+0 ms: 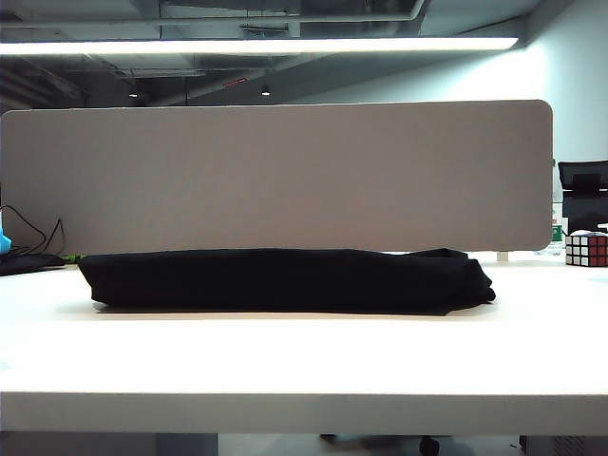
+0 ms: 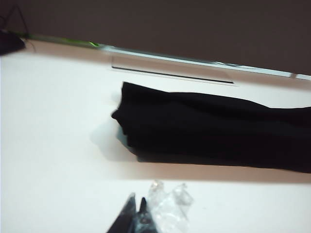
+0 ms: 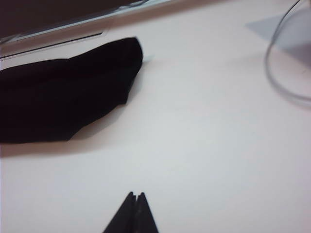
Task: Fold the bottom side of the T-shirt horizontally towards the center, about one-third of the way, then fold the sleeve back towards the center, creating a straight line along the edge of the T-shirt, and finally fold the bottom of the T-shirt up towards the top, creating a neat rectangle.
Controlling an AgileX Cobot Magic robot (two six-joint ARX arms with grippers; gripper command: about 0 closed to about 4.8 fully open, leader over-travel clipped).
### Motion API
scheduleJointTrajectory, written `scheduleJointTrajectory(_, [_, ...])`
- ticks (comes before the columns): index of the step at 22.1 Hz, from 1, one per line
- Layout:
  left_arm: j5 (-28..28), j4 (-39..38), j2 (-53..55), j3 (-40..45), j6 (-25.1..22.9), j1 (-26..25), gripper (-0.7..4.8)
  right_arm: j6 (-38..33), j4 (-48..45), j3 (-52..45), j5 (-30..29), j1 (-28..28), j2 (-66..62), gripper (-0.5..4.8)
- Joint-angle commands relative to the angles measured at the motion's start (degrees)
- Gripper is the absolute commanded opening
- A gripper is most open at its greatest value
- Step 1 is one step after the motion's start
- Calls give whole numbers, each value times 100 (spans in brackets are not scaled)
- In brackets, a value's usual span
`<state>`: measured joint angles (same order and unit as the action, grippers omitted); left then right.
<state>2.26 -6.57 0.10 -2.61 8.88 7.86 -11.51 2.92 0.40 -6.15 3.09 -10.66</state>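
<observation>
The black T-shirt (image 1: 285, 280) lies folded into a long, low bundle across the white table, just in front of the grey partition. Its bottom hem and sleeve cannot be told apart in the folds. In the left wrist view one end of the T-shirt (image 2: 218, 131) lies ahead of my left gripper (image 2: 137, 200). That gripper is shut on something clear and stands clear of the cloth over bare table. My right gripper (image 3: 135, 194) is shut and empty, well short of the other end of the T-shirt (image 3: 63, 92). Neither gripper appears in the exterior view.
A Rubik's cube (image 1: 586, 249) sits at the far right of the table. Black cables (image 1: 28, 242) lie at the far left. The grey partition (image 1: 275, 176) closes off the back. A thin cable loop (image 3: 272, 63) lies on the table beyond the right gripper. Something clear and glassy (image 2: 167, 204) shows beside the left fingertips.
</observation>
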Motion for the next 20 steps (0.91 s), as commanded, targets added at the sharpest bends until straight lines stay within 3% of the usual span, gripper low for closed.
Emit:
scheduleJointTrajectory(1, [-216, 527, 2, 170, -264, -9, -5, 319, 26, -37, 337, 0, 140, -9])
scheduleJointTrajectory(5, [-708, 601, 2, 219, -422, -9, -5, 608, -122, -37, 546, 0, 354, -9])
scheduleJointTrajectory(13, [-743, 669, 2, 219, -450, -11, -5, 857, 168, -37, 452, -4, 1071, -9])
scheduleJointTrajectory(15, [-719, 664, 2, 219, -667, -11, -6, 859, 98, -37, 269, 0, 1071, -9])
scheduleJointTrajectory(20, [-946, 662, 4, 219, -704, -11, -5, 855, -127, -37, 612, 7, 1071, -9])
